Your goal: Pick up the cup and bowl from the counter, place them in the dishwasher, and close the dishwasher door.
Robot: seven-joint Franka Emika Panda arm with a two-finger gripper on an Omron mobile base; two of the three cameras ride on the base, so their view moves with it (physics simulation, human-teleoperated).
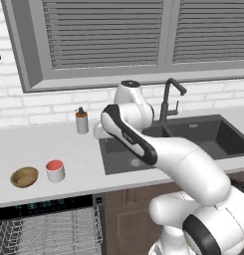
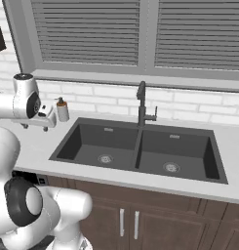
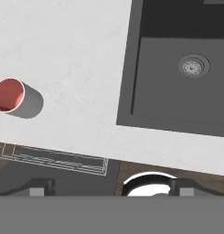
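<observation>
The cup point(image 1: 55, 171), white with a red-pink inside, stands on the counter point(image 1: 78, 149) near its front edge. The brown bowl point(image 1: 24, 177) sits just left of it. Below them is the dishwasher point(image 1: 44, 205), with its wire rack point(image 1: 49, 231) showing; the dishwasher door is folded down open. My gripper point(image 3: 111, 188) hangs open above the counter's front edge, its fingertips point(image 3: 40, 187) wide apart with nothing between them. In the hand view the cup point(image 3: 8, 95) lies to the upper left, apart from the fingers. My gripper point(image 2: 35, 126) hovers left of the sink in the right base view.
A dark double sink point(image 1: 168, 144) with a black faucet point(image 1: 171, 99) is set into the counter right of my hand. A grey and brown soap dispenser point(image 1: 82, 121) stands by the back wall. Brown cabinet doors point(image 2: 128, 222) are under the sink.
</observation>
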